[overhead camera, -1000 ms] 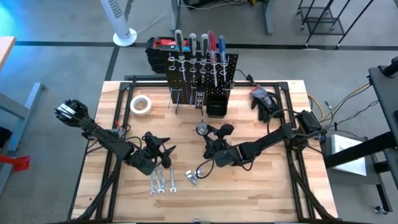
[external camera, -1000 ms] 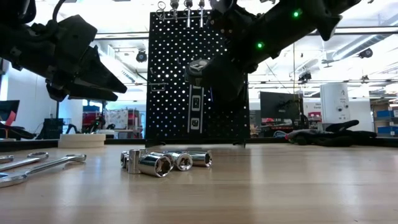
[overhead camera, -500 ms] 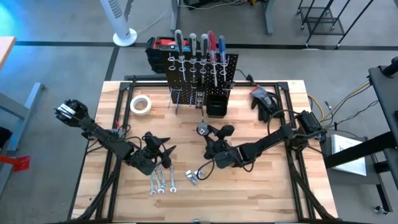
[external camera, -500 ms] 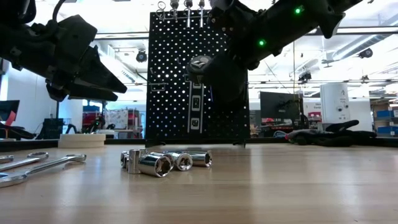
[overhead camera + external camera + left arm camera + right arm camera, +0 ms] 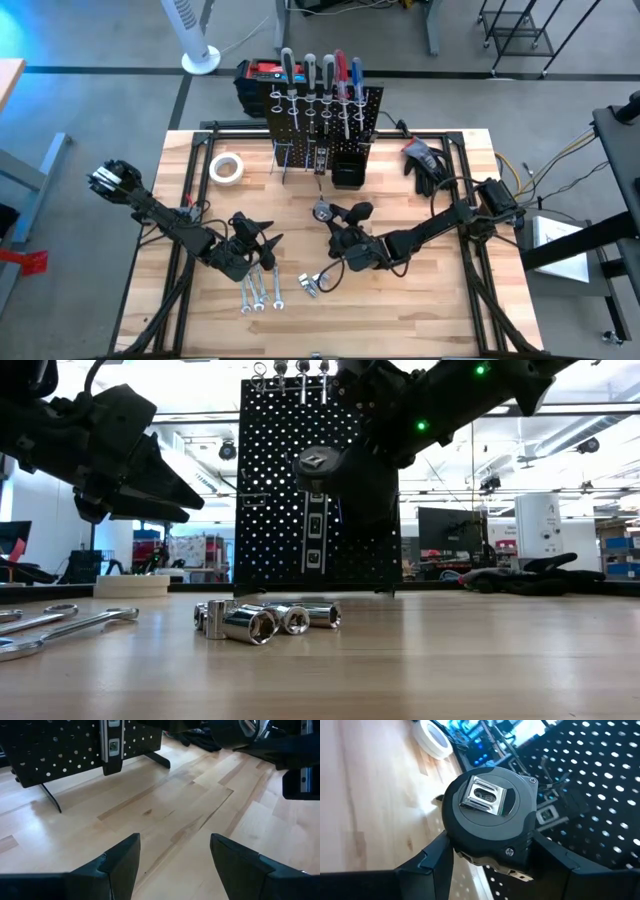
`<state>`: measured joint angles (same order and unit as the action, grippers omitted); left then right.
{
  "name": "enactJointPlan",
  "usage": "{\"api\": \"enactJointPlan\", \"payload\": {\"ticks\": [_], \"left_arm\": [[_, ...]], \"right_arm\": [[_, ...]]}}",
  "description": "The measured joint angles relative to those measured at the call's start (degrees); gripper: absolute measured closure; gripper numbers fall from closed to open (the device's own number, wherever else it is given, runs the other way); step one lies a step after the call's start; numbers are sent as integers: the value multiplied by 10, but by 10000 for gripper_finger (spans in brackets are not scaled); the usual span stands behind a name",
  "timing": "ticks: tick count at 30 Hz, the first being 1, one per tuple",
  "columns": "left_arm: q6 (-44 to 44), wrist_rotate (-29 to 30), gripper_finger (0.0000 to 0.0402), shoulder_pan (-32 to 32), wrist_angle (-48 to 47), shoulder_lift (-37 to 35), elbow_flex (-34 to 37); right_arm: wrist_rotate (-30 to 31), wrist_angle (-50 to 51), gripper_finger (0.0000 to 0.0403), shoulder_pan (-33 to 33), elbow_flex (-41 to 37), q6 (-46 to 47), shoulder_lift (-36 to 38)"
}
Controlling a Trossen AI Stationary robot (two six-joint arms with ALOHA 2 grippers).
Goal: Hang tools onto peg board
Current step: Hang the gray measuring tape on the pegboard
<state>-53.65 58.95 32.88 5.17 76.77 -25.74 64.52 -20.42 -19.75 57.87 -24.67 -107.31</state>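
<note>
The right gripper [image 5: 335, 213] is clamped on the tape measure [image 5: 490, 822] — a round dark-grey case with a silver belt clip on its face — pinched between both fingers [image 5: 432, 857]. In the low view the tape measure [image 5: 318, 468] hangs clear of the table [image 5: 430, 300], in front of the peg board [image 5: 318, 490]. From above it sits just short of the small black bin [image 5: 347, 170] at the board's foot.

The left gripper [image 5: 255, 238] hovers over the left half of the table with its fingers [image 5: 117, 865] spread wide, holding nothing. Four silver wrenches [image 5: 259, 293] lie just beside it on the wood; a cluster of sockets [image 5: 265, 620] rests near them. Screwdrivers [image 5: 320, 75] stand in the ring holders along the board's top.

Beyond: a white tape roll [image 5: 226, 167] left of the board, black gloves [image 5: 424, 160] to its right.
</note>
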Motion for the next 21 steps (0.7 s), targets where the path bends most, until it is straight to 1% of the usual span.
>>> {"api": "enactJointPlan", "payload": {"ticks": [8,13,21], "left_arm": [[-9,0,171,0,0,0,0],[-9,0,171,0,0,0,0],[-9,0,171,0,0,0,0]], "right_arm": [[2,0,212,3,0,5,0],[35,0,212,-1,1,-13,0],[35,0,212,1,1,-10,0]]}}
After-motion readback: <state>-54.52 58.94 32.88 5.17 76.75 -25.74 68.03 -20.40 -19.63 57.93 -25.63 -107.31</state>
